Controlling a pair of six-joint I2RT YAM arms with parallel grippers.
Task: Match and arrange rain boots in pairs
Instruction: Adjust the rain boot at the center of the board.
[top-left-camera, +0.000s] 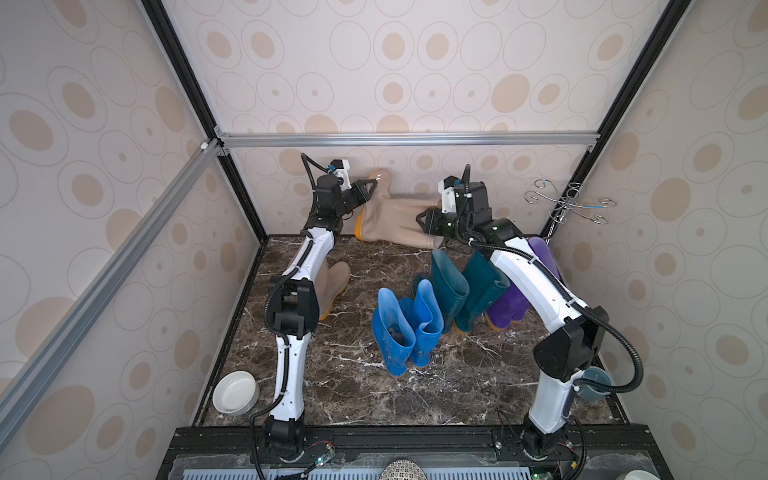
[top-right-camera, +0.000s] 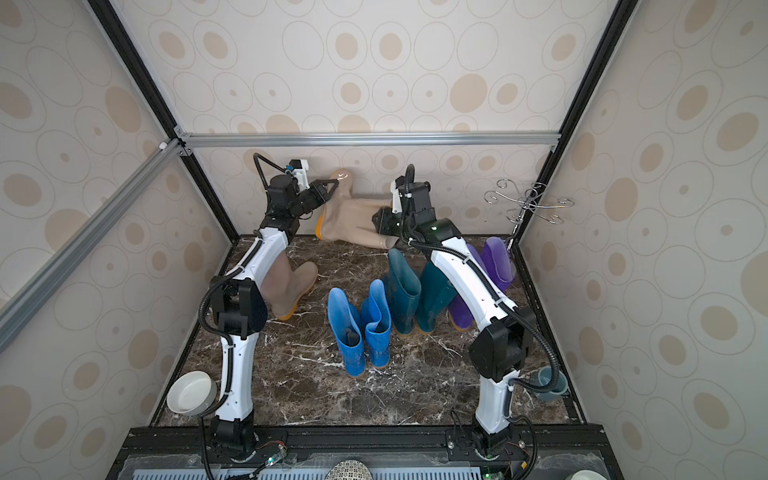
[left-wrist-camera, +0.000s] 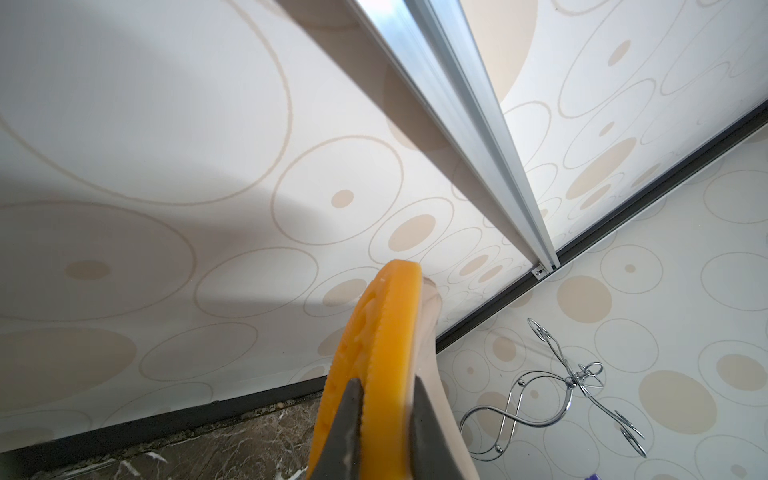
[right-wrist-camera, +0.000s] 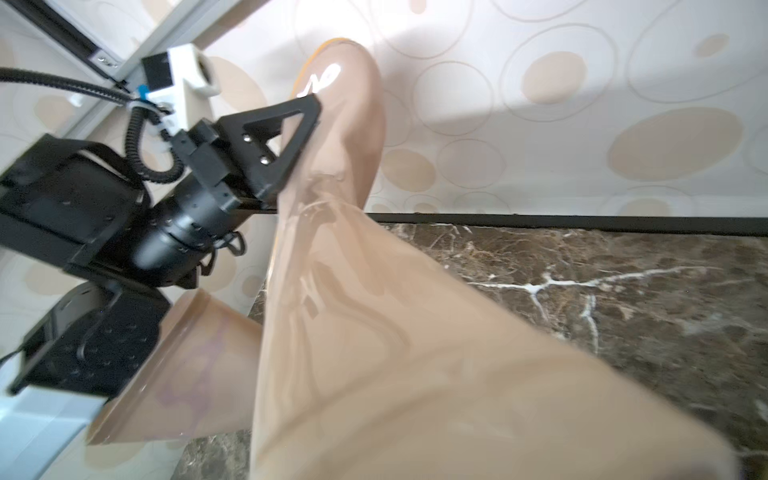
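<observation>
A beige rain boot (top-left-camera: 395, 220) hangs on its side above the marble floor, close to the back wall. My left gripper (left-wrist-camera: 386, 380) is shut on its toe, one finger on the orange sole (left-wrist-camera: 386, 324) and the other on the beige upper. My right gripper (top-left-camera: 427, 222) is at the boot's shaft near the opening. The shaft (right-wrist-camera: 374, 332) fills the right wrist view and hides its fingers. A second beige boot (top-left-camera: 334, 286) stands behind my left arm. The blue pair (top-left-camera: 405, 328), teal pair (top-left-camera: 461, 286) and purple pair (top-left-camera: 515, 299) stand in a row, the purple partly behind my right arm.
A white bowl (top-left-camera: 233, 392) sits at the front left corner and a grey-blue cup (top-left-camera: 596, 384) at the front right. A chrome wire stand (top-left-camera: 569, 203) rises in the back right corner. The back wall is just behind the held boot.
</observation>
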